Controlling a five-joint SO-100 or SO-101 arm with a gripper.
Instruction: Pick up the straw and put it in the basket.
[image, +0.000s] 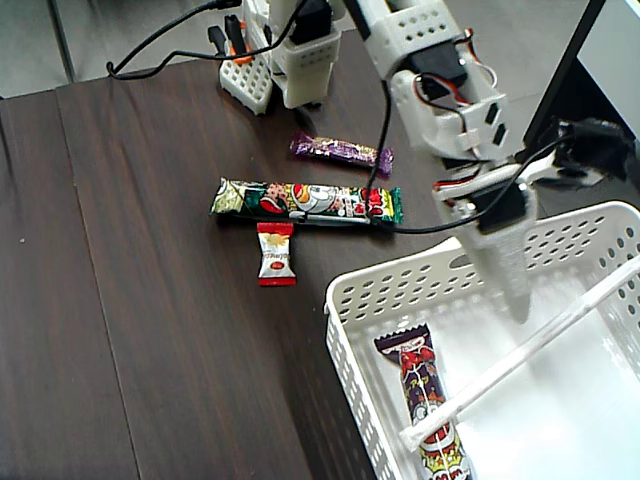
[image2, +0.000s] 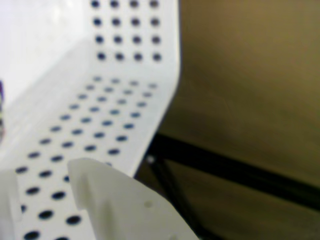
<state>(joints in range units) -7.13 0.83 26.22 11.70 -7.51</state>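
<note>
The straw (image: 520, 350) is a long thin white stick lying diagonally inside the white perforated basket (image: 400, 275). Its low end rests on a candy bar near the front and its far end leans on the right rim. My gripper (image: 515, 300) points down over the basket's back part, just above the straw and apart from it. It holds nothing. In the wrist view the gripper (image2: 45, 200) shows a gap between its fingers (image2: 115, 200), with the basket's holed wall (image2: 120, 75) close behind.
A purple-and-red candy bar (image: 425, 400) lies in the basket. On the dark table lie a long green-and-red candy bar (image: 305, 201), a purple candy (image: 340, 151) and a small red-and-white candy (image: 276, 254). A black cable (image: 440, 228) runs beside the basket. The arm base (image: 290, 50) stands behind.
</note>
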